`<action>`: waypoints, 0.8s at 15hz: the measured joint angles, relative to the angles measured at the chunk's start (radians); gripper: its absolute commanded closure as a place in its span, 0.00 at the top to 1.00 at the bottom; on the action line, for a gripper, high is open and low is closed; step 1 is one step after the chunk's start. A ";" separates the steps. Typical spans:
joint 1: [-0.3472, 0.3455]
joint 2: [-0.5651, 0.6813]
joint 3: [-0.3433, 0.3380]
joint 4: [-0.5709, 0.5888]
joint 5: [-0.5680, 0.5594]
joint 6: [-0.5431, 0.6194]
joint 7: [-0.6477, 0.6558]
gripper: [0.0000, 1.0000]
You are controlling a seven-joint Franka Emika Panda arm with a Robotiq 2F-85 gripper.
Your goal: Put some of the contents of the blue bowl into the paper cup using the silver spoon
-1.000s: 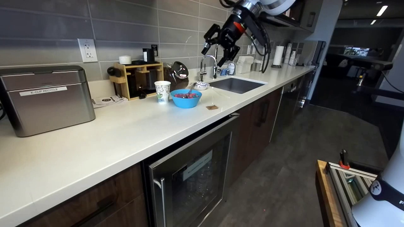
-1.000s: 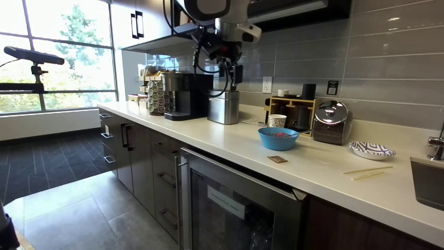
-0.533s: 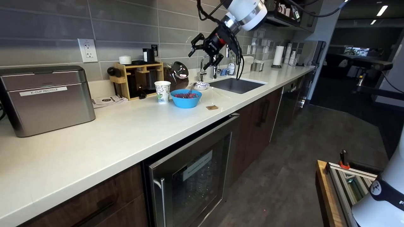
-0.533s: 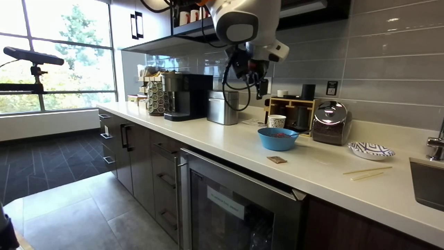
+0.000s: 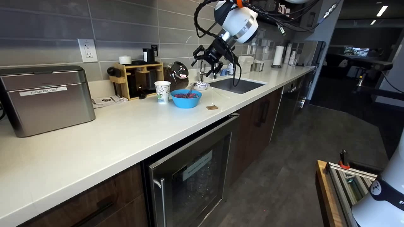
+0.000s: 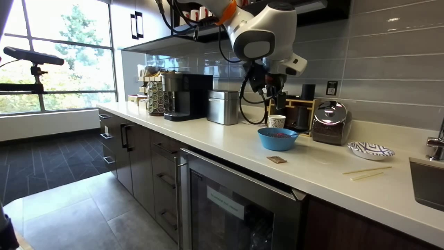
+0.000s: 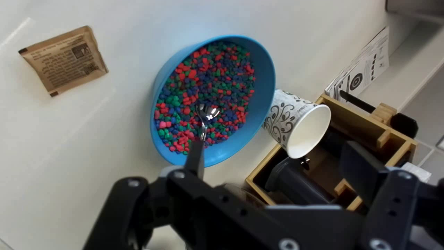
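The blue bowl [image 7: 258, 66] stands on the counter, filled with red, green and dark blue pieces, the contents [image 7: 222, 73]. The silver spoon [image 7: 208, 111] rests on them; its handle [image 6: 304, 132] leans out over the rim. Right beside the bowl stands the paper cup [image 7: 282, 116], white with brown swirls, upright and seemingly empty. My gripper [image 7: 275, 151] is wide open with nothing between its fingers. In the wrist view one finger [image 7: 196, 158] covers part of the spoon's handle. The gripper [image 5: 200, 70] hangs well above the counter, apart from bowl, cup and spoon.
Behind the cup sits a wooden organizer [image 6: 314, 104], with a lidded dark jar [image 6: 331, 123] next to it. A brown packet [image 7: 67, 60], a patterned bowl [image 6: 371, 151] and thin sticks [image 6: 367, 170] lie nearby. A steel bin [image 5: 50, 97] and the sink [image 5: 236, 85] flank this stretch.
The arm has swung along the counter and come down, bringing the gripper lower and closer to the bowl. It has stayed open. Bowl, spoon and cup have not moved.
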 measured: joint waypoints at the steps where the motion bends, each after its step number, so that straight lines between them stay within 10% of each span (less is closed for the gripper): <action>1: 0.000 0.000 0.001 0.003 0.000 0.000 0.002 1.00; 12: -0.082 0.168 0.118 0.090 0.093 0.151 0.017 1.00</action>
